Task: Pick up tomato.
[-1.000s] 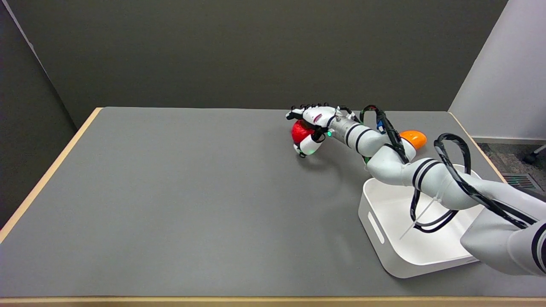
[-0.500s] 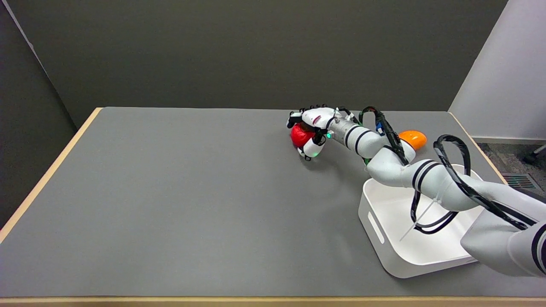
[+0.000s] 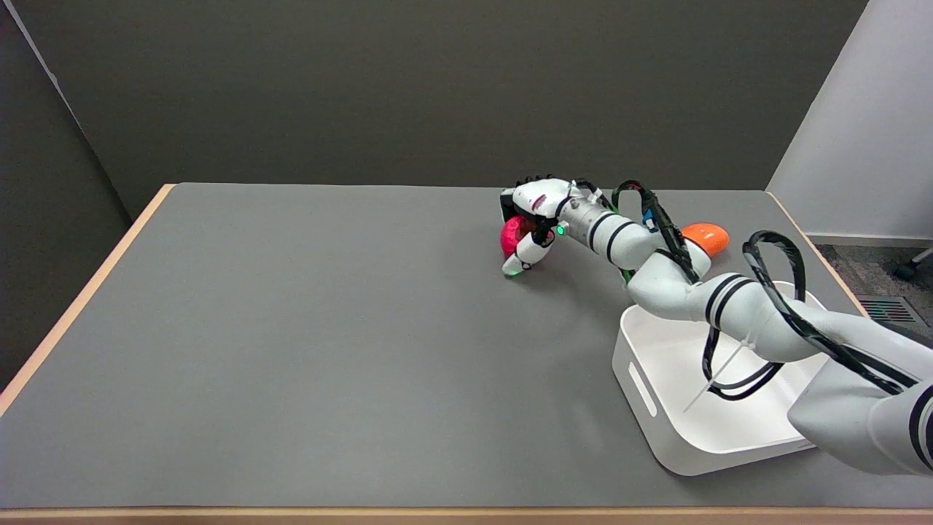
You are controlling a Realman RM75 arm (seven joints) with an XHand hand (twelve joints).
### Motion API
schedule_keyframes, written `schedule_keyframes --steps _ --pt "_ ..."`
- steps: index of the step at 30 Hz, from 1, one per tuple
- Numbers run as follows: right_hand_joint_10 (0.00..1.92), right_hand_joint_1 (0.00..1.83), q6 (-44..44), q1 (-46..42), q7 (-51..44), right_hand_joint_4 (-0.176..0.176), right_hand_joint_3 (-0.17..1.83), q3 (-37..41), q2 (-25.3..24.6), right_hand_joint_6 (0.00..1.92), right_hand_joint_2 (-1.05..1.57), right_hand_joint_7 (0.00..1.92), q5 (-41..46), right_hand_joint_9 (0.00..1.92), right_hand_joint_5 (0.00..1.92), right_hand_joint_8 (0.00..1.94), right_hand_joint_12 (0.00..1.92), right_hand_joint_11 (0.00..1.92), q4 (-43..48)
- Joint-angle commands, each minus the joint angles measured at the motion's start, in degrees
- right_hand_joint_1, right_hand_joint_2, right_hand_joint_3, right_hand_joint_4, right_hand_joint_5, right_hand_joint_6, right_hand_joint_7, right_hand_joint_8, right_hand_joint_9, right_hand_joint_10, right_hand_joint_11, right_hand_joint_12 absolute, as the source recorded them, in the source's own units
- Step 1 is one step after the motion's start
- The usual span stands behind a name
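Observation:
The red tomato is at the far middle of the grey table. My right hand wraps around it from the right. The fingers curl down over its top and far side, and the thumb reaches under its near side. Only the left face of the tomato shows between them. Whether it still touches the table I cannot tell.
An orange rounded object lies behind my forearm at the far right. A white bin stands at the near right, partly under my arm and its black cables. The table's wooden edge runs down the left.
My fingers have curled from stretched out above the tomato to closed over it. The thumb has swung lower on the near side. The tomato has stayed roughly in place.

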Motion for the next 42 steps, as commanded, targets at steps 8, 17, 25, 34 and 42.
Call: schedule_keyframes --steps 8,17,25,34,42 --pt "1.43 1.34 7.4 -1.8 -4.0 -0.176 0.18 7.4 4.7 1.67 1.15 0.83 -1.4 0.71 0.61 1.21 1.60 0.79 14.3" --pt "1.41 1.34 5.1 -11.4 -6.9 -0.174 0.22 20.3 13.8 1.64 1.12 0.86 -1.4 0.73 0.62 1.20 1.60 0.78 35.4" --pt "1.41 1.34 1.8 -33.7 -12.1 -0.156 0.21 45.0 15.0 1.62 1.13 0.86 -0.9 0.73 0.62 1.22 1.62 0.78 52.7" --pt "1.42 1.35 8.3 -49.5 -12.1 -0.146 0.29 60.1 11.1 1.59 1.08 0.88 10.0 0.74 0.64 1.23 1.71 0.72 58.9" --pt "1.40 1.48 33.6 -67.2 -16.7 0.176 0.28 67.9 8.6 1.36 1.05 0.78 29.3 0.76 0.62 1.42 1.70 0.74 58.6"
